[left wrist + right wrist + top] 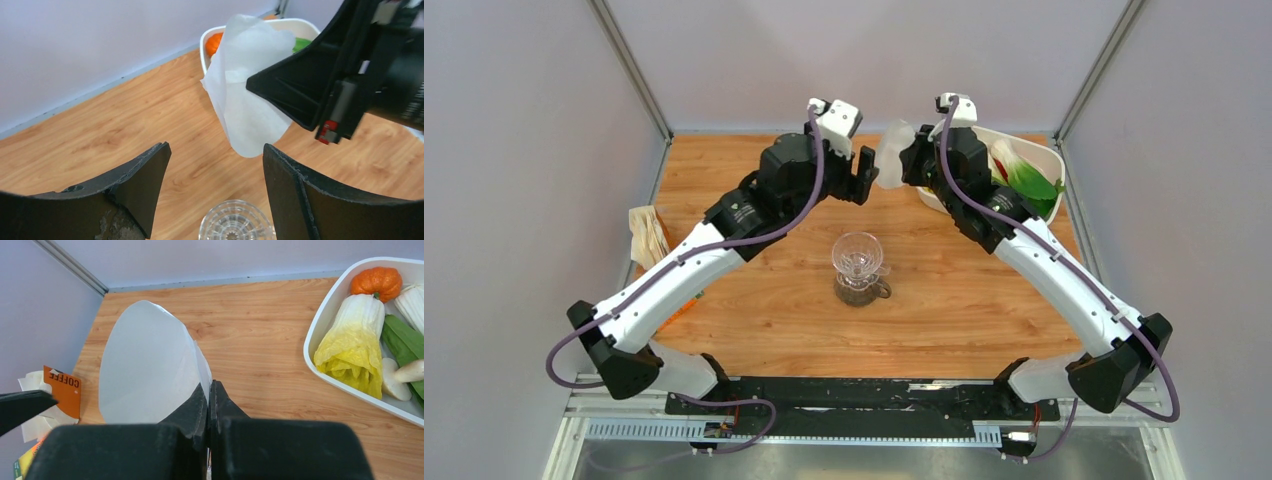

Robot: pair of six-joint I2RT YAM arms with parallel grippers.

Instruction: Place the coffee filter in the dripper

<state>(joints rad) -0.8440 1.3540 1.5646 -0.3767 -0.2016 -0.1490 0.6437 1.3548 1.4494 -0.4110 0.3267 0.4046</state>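
My right gripper (210, 385) is shut on one edge of the coffee filter (147, 365), a white paper cone held up in the air above the back of the table. From above, the filter (891, 152) hangs between the right gripper (911, 160) and the left gripper (862, 178). The left gripper (216, 147) stands open, its fingers apart from the filter (250, 100) just beyond them. The dripper (858, 254), clear and ribbed, sits on a small glass jug (862, 291) at mid-table. Its rim (235, 225) shows below the left fingers.
A white tray (1052, 160) of vegetables stands at the back right, close behind the right gripper. An orange coffee packet (62, 390) with a stack of white filters lies at the left edge (649, 237). Walls enclose three sides.
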